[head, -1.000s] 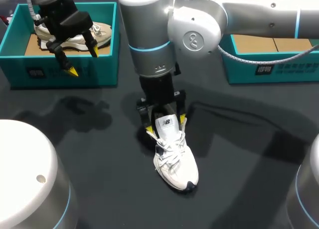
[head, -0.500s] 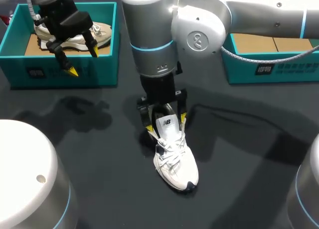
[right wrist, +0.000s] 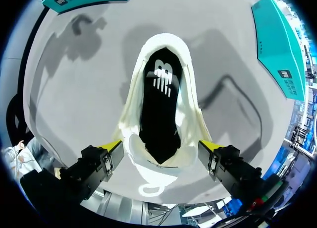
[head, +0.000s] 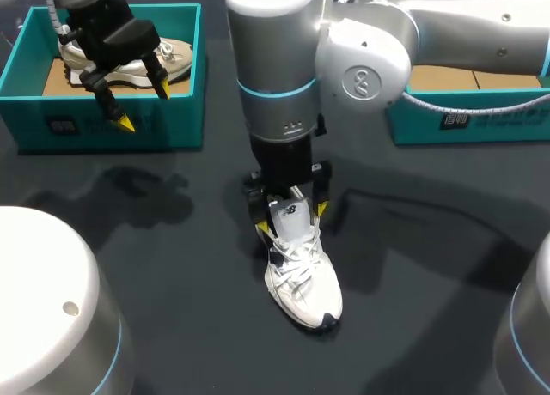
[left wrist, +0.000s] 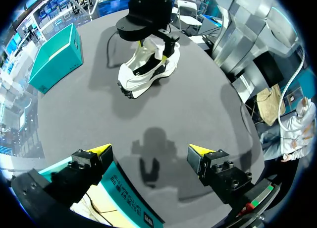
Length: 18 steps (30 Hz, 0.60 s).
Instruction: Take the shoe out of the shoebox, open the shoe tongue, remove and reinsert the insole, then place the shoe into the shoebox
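The white shoe stands on the worktop, with the right end effector wide open astride its heel collar, gripping nothing. It is probably best to dip one finger inside and pinch only the edge of the insole.

My right arm was smooth silver-grey with a blue ring and a round logo; my left gripper and right gripper were black, yellow-tipped.
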{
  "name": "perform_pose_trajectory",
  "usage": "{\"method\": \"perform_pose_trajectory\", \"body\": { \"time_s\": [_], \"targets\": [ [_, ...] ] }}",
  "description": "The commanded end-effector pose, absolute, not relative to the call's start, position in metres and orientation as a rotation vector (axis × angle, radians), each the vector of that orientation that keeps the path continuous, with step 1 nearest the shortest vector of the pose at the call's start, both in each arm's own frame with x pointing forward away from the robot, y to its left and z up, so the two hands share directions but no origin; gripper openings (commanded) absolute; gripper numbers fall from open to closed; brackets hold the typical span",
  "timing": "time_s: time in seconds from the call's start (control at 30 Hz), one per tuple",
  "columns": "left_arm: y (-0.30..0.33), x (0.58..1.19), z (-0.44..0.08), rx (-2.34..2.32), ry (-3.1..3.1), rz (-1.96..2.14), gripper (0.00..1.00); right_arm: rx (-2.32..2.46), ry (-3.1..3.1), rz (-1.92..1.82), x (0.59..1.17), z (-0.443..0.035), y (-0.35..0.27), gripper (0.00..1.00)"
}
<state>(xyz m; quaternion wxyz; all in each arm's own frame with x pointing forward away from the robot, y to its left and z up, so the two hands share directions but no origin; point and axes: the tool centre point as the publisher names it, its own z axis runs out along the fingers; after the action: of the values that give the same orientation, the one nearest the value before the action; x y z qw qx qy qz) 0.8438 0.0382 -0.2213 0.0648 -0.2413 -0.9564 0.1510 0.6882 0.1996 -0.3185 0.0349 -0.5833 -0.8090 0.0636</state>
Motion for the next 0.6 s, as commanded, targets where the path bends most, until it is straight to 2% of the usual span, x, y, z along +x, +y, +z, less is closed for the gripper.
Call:
{"method": "perform_pose_trajectory", "body": {
  "time_s": [0.03, 0.6],
  "targets": [
    [0.038, 0.844, -0.222, -0.730, -2.887, 0.452, 1.00, -1.816, -2.500, 0.157, 0.677, -0.310, 0.195, 1.00],
    [0.038, 0.844, -0.222, -0.730, -2.887, 0.452, 1.00, -1.923, -2.435, 0.072, 0.604, -0.285, 0.179, 1.00]
  ]
}}
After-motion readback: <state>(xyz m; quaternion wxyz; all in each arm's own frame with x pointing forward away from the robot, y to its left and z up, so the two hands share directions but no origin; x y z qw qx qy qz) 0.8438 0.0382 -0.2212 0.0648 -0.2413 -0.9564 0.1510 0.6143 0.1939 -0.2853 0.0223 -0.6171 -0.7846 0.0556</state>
